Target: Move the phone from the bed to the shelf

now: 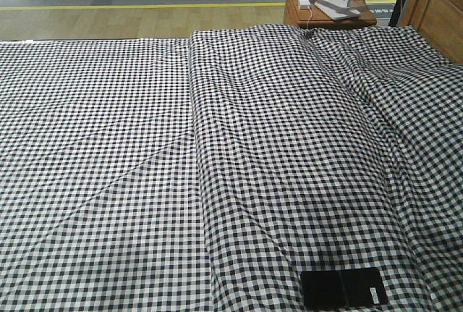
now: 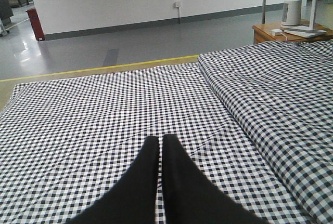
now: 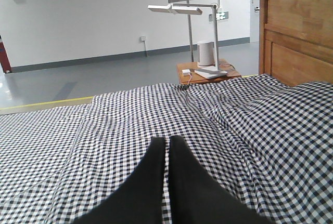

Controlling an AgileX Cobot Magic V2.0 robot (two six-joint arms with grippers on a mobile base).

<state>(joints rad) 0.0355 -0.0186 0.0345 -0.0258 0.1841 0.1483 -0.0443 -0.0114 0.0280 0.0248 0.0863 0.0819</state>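
The phone (image 1: 340, 288) lies flat on the bed (image 1: 108, 182), at the near right edge of the front view, untouched. The left gripper (image 2: 160, 141) and right gripper (image 3: 167, 142) hover above the bed, jaws pressed together and empty. The pickup has not begun. The right jaws must likely spread, then descend onto the phone. A wooden shelf is in view beyond the bed.

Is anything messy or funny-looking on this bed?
Yes. A black phone is lying flat on the checked bed, low in the front view, left out by itself. The cover is bunched into folds on the right side. Nothing looks spilled or broken.
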